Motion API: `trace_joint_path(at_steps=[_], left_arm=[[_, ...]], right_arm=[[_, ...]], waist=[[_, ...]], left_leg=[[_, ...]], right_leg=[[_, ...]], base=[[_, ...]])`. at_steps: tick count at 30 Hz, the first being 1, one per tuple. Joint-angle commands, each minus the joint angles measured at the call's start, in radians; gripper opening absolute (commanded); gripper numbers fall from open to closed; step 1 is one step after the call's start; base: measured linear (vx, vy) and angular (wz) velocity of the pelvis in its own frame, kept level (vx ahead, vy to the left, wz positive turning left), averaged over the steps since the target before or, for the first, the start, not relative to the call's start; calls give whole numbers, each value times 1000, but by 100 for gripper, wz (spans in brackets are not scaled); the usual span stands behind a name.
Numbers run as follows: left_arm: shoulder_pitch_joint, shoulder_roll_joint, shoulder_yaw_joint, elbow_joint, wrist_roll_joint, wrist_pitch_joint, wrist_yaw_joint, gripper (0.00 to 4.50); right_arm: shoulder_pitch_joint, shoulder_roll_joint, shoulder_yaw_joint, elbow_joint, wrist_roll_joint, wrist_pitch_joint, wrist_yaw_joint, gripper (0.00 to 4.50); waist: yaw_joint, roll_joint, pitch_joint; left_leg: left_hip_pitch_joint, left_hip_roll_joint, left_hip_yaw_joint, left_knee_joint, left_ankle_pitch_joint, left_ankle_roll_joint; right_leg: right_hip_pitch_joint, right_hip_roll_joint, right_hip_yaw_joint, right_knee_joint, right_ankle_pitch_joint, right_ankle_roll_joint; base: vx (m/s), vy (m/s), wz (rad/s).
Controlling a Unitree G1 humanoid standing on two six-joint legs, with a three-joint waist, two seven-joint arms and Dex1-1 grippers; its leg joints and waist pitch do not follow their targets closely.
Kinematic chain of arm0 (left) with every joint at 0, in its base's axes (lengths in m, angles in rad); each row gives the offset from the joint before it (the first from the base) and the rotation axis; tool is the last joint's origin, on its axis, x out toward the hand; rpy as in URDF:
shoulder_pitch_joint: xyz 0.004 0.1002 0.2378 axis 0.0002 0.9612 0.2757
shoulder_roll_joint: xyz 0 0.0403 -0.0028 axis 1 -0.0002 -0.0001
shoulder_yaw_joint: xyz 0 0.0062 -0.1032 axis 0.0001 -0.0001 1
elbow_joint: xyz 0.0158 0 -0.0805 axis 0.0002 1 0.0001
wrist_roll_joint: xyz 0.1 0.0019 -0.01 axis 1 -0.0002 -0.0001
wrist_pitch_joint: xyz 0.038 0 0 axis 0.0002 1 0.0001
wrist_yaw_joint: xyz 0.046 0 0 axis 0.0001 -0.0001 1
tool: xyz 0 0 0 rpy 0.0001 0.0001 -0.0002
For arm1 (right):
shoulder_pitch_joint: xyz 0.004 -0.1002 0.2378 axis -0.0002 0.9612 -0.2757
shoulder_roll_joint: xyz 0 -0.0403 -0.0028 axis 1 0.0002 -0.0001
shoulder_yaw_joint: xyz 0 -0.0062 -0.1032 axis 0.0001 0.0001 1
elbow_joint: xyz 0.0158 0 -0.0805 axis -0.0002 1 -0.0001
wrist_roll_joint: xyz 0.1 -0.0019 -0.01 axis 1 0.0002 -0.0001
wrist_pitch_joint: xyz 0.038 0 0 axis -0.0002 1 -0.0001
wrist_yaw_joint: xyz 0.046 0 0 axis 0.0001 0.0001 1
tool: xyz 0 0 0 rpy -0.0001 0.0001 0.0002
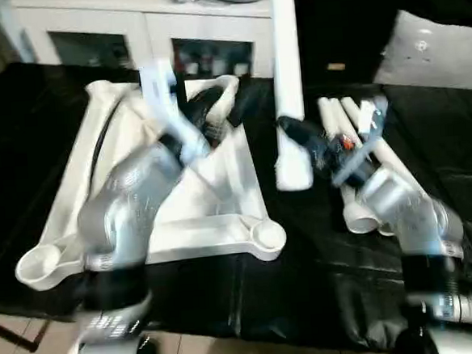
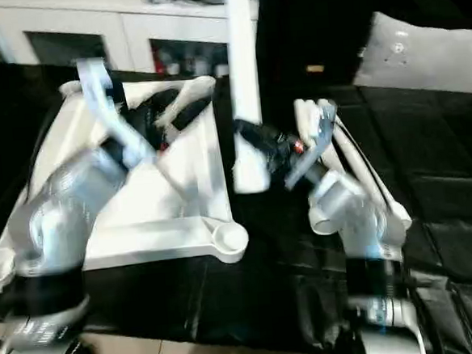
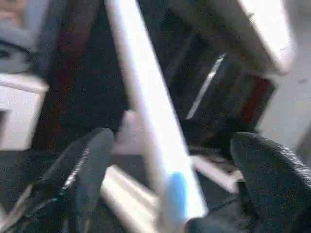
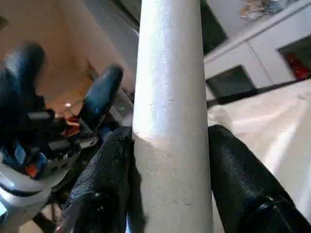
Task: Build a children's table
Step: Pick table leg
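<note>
The right gripper (image 4: 170, 179) clenched a long white tapered plastic leg (image 1: 287, 76), holding it upright. The left gripper (image 3: 170, 174) stood released, its fingers apart, above the ribbed white plastic tabletop (image 1: 221, 194) lying beside that leg on the black-covered surface (image 1: 23, 151)

Upright leg (image 1: 287, 84) blocks gap between tabletop (image 1: 221, 202), spare legs (image 1: 356, 160).

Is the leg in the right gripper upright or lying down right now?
Upright. The leg stands vertical, its lower end above the black cover, beside the tabletop, with the right gripper clamped on both sides.
</note>
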Motion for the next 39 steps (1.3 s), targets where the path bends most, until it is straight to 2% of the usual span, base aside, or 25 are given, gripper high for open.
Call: trace_joint_path(at_steps=[1,2,3,6,12,14,15,18,20,22,23,24,26,27,29,30,31,33,39], left_arm=[[-27,-21,15,9,-64,43,4,450],[-27,-21,15,9,-64,43,4,450],[-37,-30,12,6,-89,56,-5,450],[-49,-44,-6,7,-108,94,-12,450],[-51,-43,-17,7,-106,112,11,450],[-52,-43,-16,8,-112,112,9,450],[-50,-36,-23,6,-118,113,5,423],[-37,-15,-64,-10,-70,86,-15,408],[-32,-2,-92,-14,-30,64,-20,394],[-19,49,-185,5,143,-59,-3,370],[-16,62,-211,20,199,-113,4,370],[-14,72,-235,38,253,-171,18,349],[-14,71,-237,45,268,-188,32,332],[-12,62,-232,50,271,-198,47,332],[-10,46,-227,58,287,-232,80,304],[-10,45,-227,59,288,-234,82,292],[-8,37,-230,63,299,-254,92,286],[3,27,-250,67,324,-290,93,273],[9,6,-268,85,344,-341,83,227]], right_arm=[[5,-4,-14,-74,62,28,28,188],[5,-4,-14,-74,62,28,28,188],[17,-8,-7,-98,91,43,46,188],[39,-17,15,-128,121,57,69,188],[52,-23,37,-148,118,69,90,188],[55,-24,44,-152,117,67,89,188],[62,-30,58,-162,114,62,84,188],[76,-41,98,-182,64,27,78,188],[79,-40,111,-188,38,2,68,188],[79,-13,134,-188,-62,-101,-1,188],[79,-4,139,-186,-85,-128,-22,188],[77,3,154,-181,-125,-163,-57,188],[77,4,163,-178,-133,-169,-62,188],[78,6,174,-178,-144,-180,-64,188],[87,14,205,-170,-187,-251,-65,188],[88,15,206,-170,-188,-254,-65,188],[92,21,220,-157,-220,-304,-68,188],[104,35,243,-142,-251,-354,-62,188],[115,43,256,-144,-263,-384,-78,187]], waist=[[5,-4,-65],[6,-6,-65],[7,-5,-65],[10,-9,-65],[9,-3,-66],[8,-5,-66],[9,-2,-66],[8,2,-68],[6,2,-67],[9,11,-68],[5,12,-69],[3,11,-70],[2,12,-72],[1,13,-73],[1,13,-72],[2,12,-73],[2,12,-72],[0,12,-70],[-3,9,-68]], left_leg=[[-1,53,-6,-73,-57,50],[-3,52,-5,-74,-54,51],[-2,52,-4,-73,-47,51],[-4,55,-5,-75,-33,53],[-7,55,-8,-76,-22,40],[-8,55,-7,-77,-20,39],[-7,55,-7,-77,-21,36],[-6,58,-10,-78,-11,33],[-9,58,-9,-79,-16,31],[-6,62,-14,-81,-18,23],[-6,62,-12,-80,-15,21],[-6,61,-12,-80,-7,12],[-5,62,-13,-80,4,7],[-5,63,-12,-79,9,7],[-5,63,-10,-79,6,9],[-6,64,-11,-78,3,11],[-7,64,-10,-79,-7,14],[-7,64,-9,-80,-24,15],[-6,65,-9,-82,-48,21]], right_leg=[[63,-85,52,-81,-196,-213],[63,-85,52,-84,-212,-197],[63,-85,52,-85,-213,-187],[62,-84,49,-86,-204,-175],[64,-85,47,-86,-203,-158],[65,-85,47,-87,-196,-157],[65,-86,47,-87,-195,-158],[64,-84,45,-84,-160,-156],[65,-85,44,-85,-174,-150],[62,-88,43,-89,-184,-128],[60,-86,45,-88,-171,-124],[63,-86,45,-85,-141,-125],[64,-85,45,-79,-102,-138],[66,-85,46,-74,-61,-157],[67,-87,46,-70,-27,-181],[67,-88,46,-70,-23,-185],[68,-90,47,-70,-26,-195],[69,-89,48,-72,-42,-195],[67,-89,49,-79,-100,-181]], base=[[0,0,0],[0,0,0],[0,0,0],[0,0,0],[0,0,0],[0,0,0],[0,0,0],[0,0,0],[0,0,0],[0,0,0],[0,0,0],[0,0,0],[0,0,0],[0,0,0],[0,0,0],[0,0,0],[0,0,0],[0,0,0],[0,0,0]])
